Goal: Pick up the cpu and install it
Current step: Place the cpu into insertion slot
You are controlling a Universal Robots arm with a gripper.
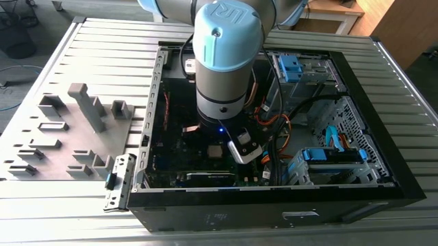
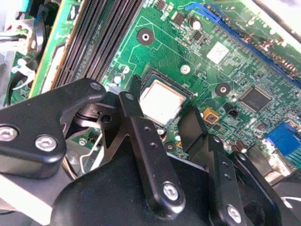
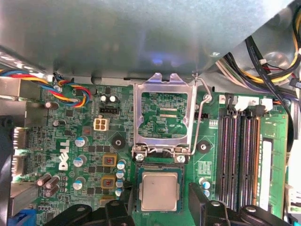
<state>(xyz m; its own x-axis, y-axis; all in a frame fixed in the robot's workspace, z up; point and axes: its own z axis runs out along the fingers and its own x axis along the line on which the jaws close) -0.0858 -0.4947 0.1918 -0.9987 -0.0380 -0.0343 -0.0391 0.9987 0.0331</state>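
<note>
The cpu is a small square chip with a silver-grey top. It lies flat in the socket of the green motherboard, inside the open computer case. In the exterior view the cpu shows just below the arm's wrist. My gripper is open and low over the board. Its two black fingers stand on either side of the cpu, with a small gap on each side. The socket's metal load plate is flipped up, and its wire lever is raised.
Black memory slots run beside the socket, with capacitors and coloured wires on the other side. Cable bundles and blue drive brackets fill the case at the exterior view's right. A grey fixture plate with blocks lies at the left.
</note>
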